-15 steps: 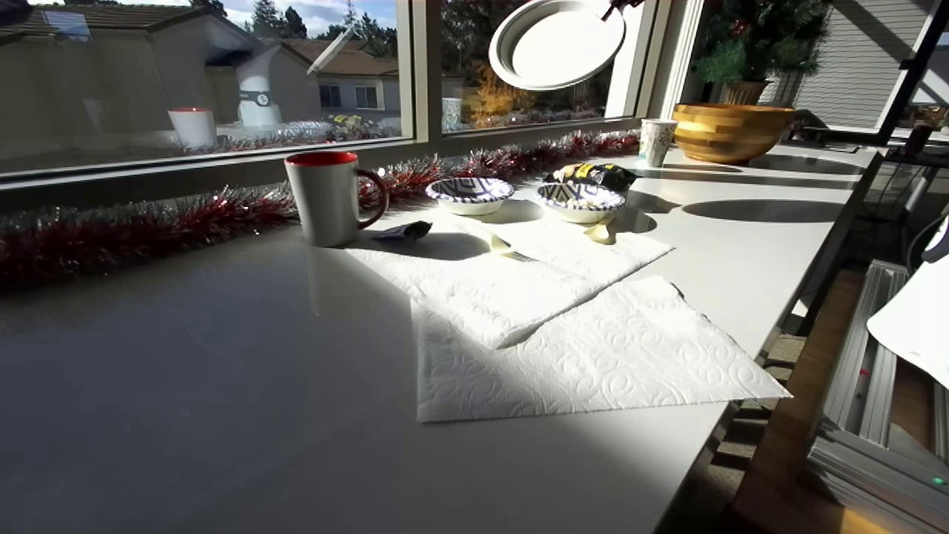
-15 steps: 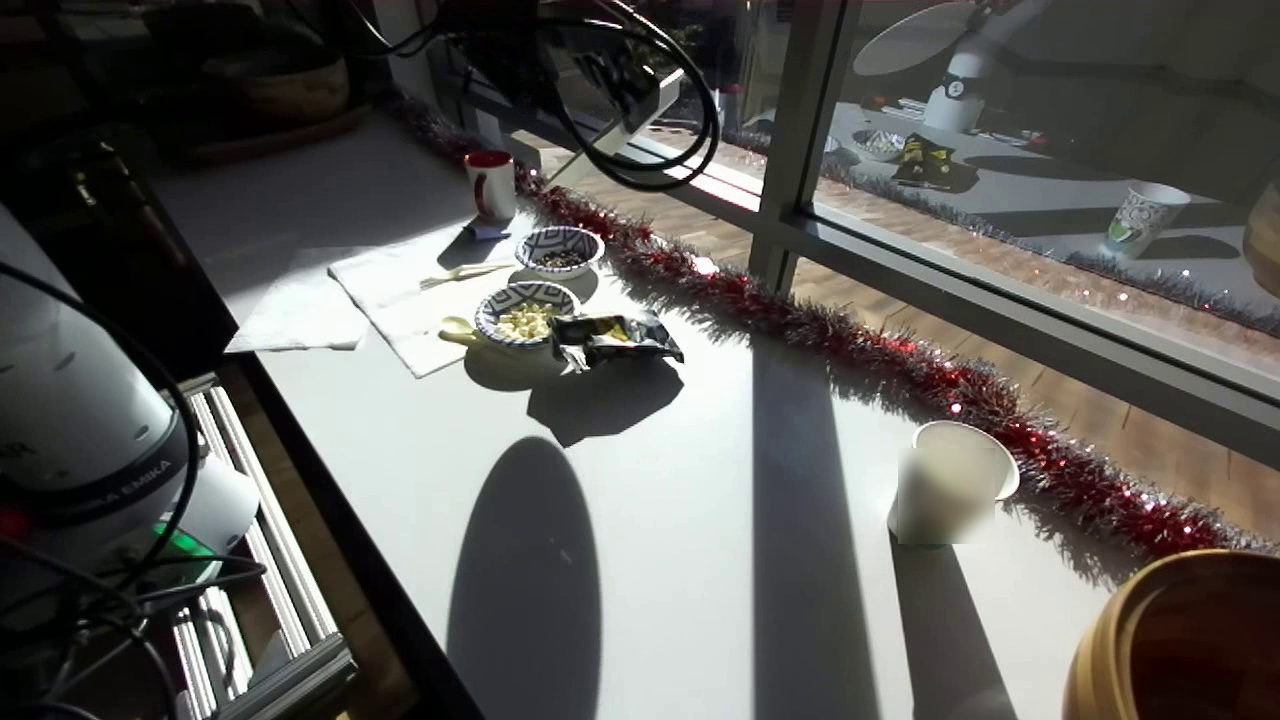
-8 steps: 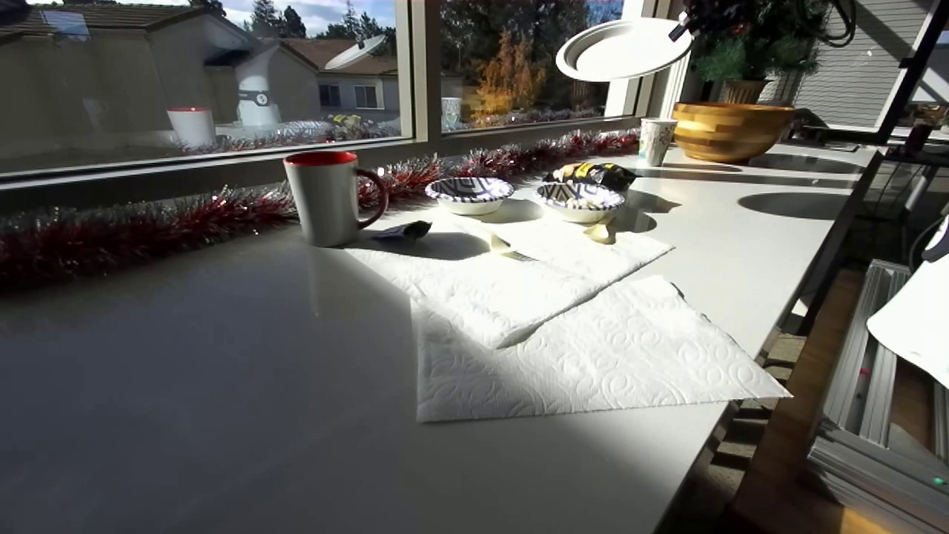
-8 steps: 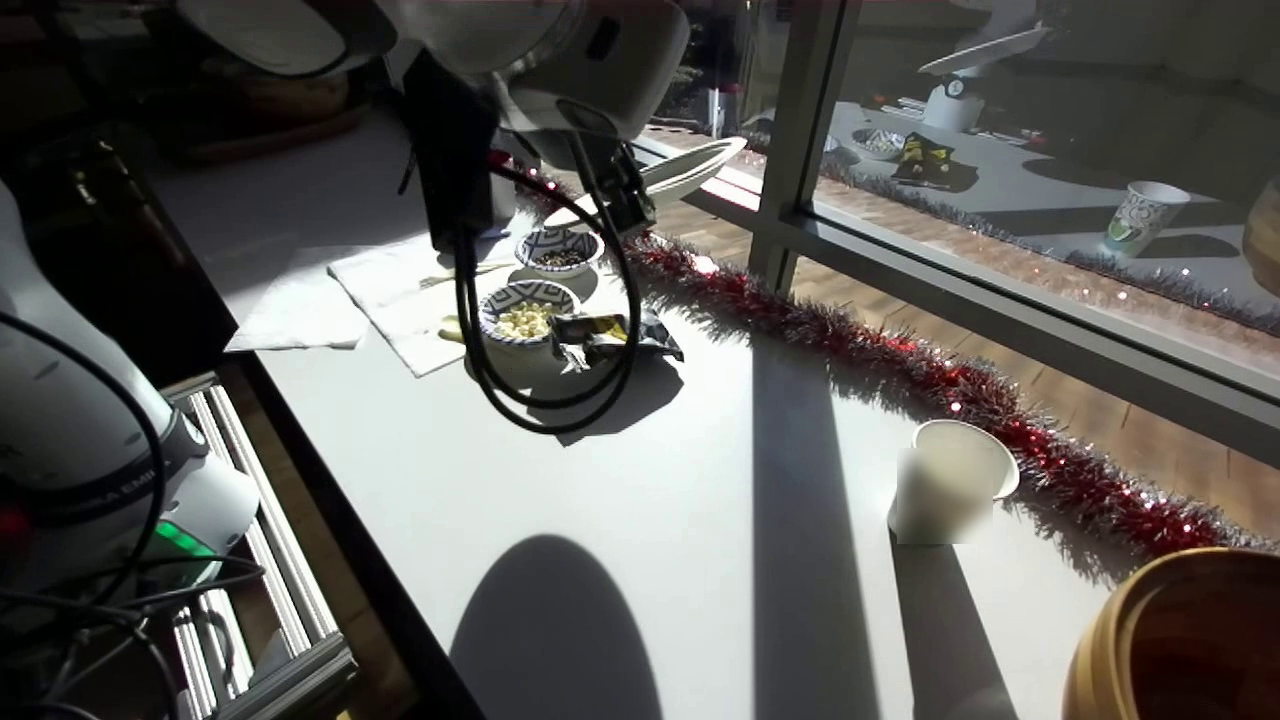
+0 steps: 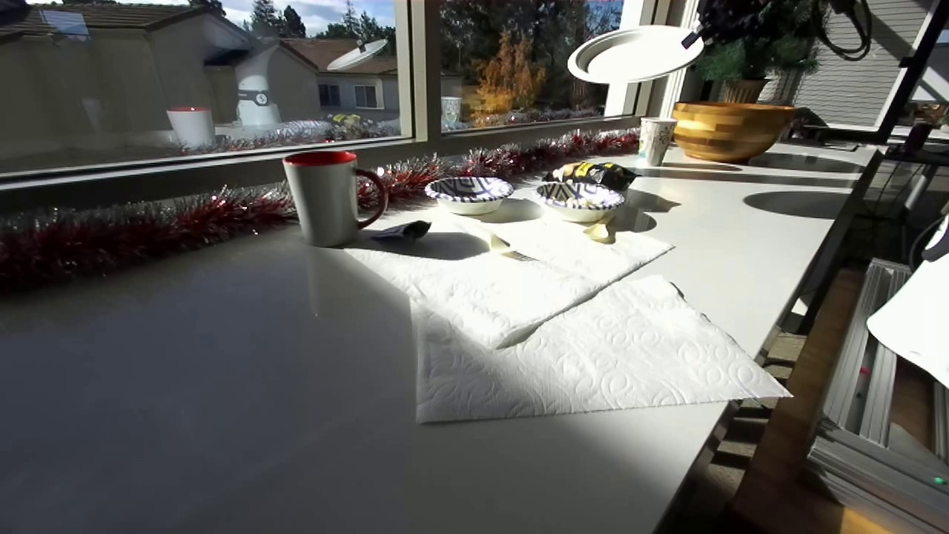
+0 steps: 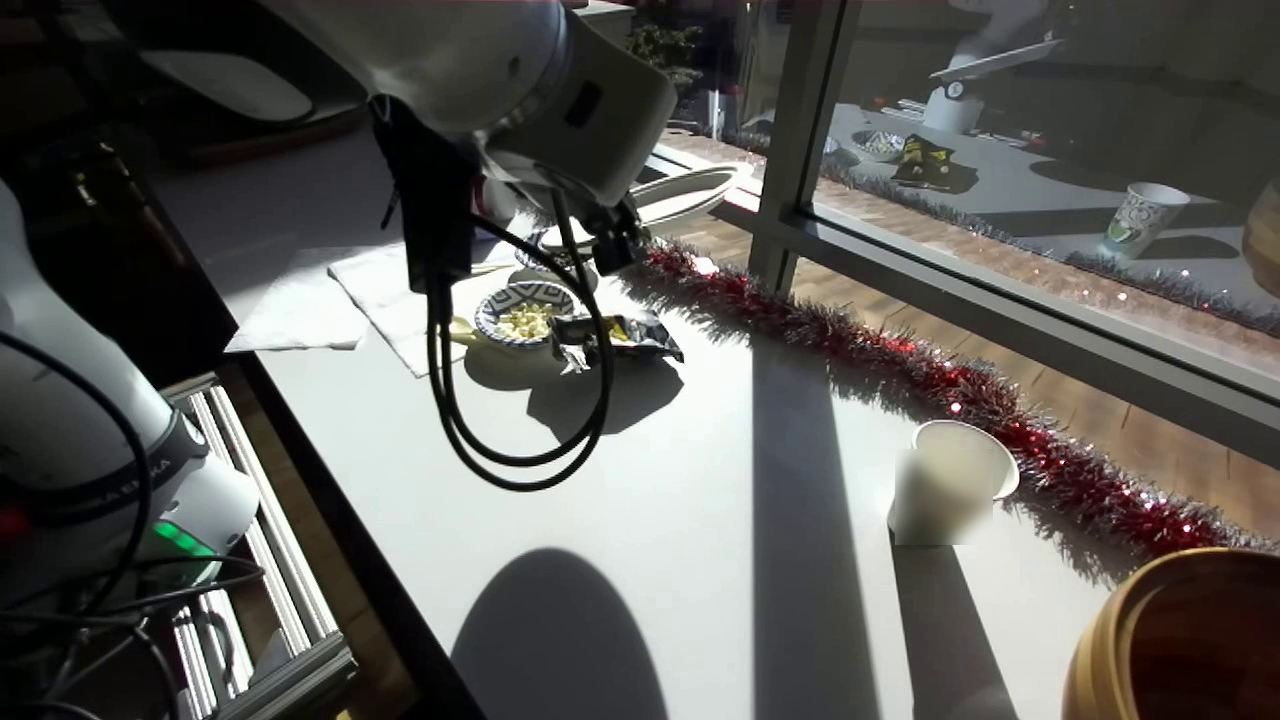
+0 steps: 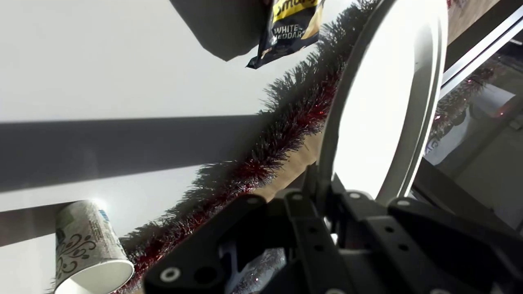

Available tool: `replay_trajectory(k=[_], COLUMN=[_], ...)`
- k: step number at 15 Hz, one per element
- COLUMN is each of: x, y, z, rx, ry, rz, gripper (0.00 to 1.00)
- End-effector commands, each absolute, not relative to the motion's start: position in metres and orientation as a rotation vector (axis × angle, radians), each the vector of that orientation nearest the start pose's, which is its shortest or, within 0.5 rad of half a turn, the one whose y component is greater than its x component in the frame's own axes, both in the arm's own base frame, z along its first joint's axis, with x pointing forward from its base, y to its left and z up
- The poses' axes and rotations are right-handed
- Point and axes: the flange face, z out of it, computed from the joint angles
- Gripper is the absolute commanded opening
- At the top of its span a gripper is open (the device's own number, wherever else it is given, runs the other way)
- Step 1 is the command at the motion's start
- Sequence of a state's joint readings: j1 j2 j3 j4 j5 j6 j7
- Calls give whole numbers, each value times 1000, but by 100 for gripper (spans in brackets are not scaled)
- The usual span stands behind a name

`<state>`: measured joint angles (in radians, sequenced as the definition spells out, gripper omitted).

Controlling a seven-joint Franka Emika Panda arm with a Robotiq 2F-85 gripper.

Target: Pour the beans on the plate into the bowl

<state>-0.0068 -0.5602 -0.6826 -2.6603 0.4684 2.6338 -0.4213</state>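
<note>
Plate (image 7: 376, 108) cropped, bowl (image 5: 469, 197) interior partly hidden

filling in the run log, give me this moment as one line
gripper: holding plate by rim | plate: aloft, tilted | bowl nearer mug: upright, contents unclear | beans: not discernible | pour: unconfirmed

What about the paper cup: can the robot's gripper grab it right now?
Probably not: the gripper is closed on the rim of the white plate, so it's busy. The paper cup stands beside the tinsel, away from the gripper. The plate would likely have to go down first.
</note>
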Motion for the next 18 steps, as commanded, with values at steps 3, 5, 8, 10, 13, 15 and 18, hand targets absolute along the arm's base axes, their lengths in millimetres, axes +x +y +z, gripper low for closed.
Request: replay_trajectory(k=[3, 5, 8, 10, 13, 15, 18], x=[334, 342, 350, 352, 351, 352, 354], y=[-277, -285, -304, -320, -342, -353, -361], z=[413, 408, 399, 389, 376, 365, 348], rx=[-2461, -2415, -2307, -2243, -2131, -2095, -2062], ry=[957, 1057, 1231, 1337, 1459, 1529, 1626], rz=[-866, -866, -845, -812, -789, -769, -743], gripper=[1, 1, 1, 1, 1, 1, 1])
